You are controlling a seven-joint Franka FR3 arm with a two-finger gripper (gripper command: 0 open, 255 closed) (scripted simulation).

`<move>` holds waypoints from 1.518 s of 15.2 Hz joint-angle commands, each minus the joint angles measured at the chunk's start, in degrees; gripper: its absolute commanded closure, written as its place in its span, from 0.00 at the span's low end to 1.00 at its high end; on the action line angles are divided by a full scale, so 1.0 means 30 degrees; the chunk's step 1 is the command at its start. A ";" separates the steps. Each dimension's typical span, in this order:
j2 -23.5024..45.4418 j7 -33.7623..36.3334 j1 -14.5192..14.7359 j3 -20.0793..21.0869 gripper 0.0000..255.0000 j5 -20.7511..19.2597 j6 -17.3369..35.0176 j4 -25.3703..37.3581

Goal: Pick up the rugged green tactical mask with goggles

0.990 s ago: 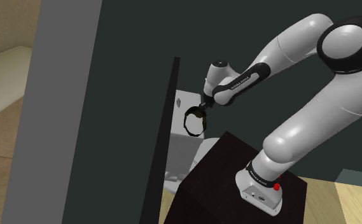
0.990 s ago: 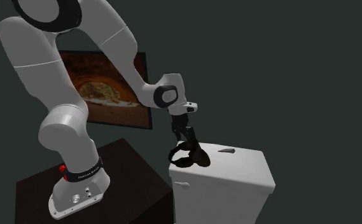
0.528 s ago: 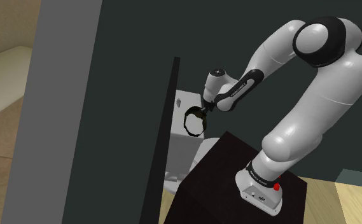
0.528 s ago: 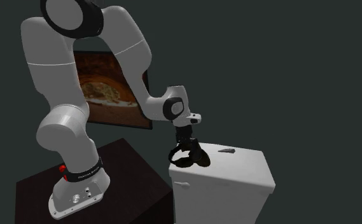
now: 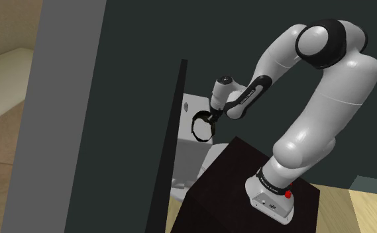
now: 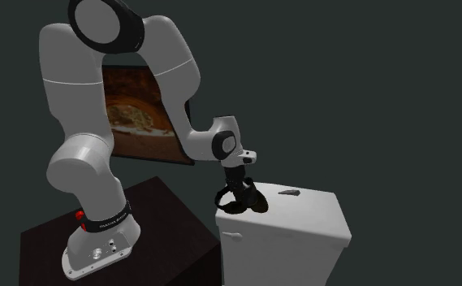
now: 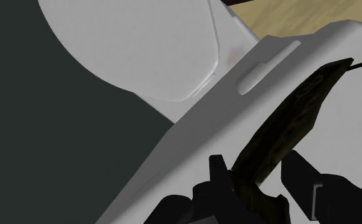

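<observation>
The mask (image 6: 243, 200) is a dark olive piece with black straps, lying on the near corner of a white toilet tank lid (image 6: 302, 218). In the shoulder view the mask (image 5: 199, 126) shows as a dark ring against the tank (image 5: 191, 106). My gripper (image 6: 239, 188) points down onto it from above and is open around it. Seen from the wrist, the olive edge of the mask (image 7: 281, 137) runs between my two black fingers, gripper (image 7: 259, 175) still open around it. The mask still rests on the lid.
A framed picture (image 6: 140, 114) hangs on the dark wall behind the arm; its black edge (image 5: 172, 145) stands just beside the tank. My dark stand (image 5: 236, 192) is close against the toilet. The white toilet seat lid (image 7: 135, 44) lies below the tank.
The arm's elbow swung over and the hand sank lower onto the mask. The fingers came down around it, still open. The mask has not moved.
</observation>
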 commanded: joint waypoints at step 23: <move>-0.4524 -0.4854 0.0060 0.0939 1.00 0.5338 -0.3438 -0.0634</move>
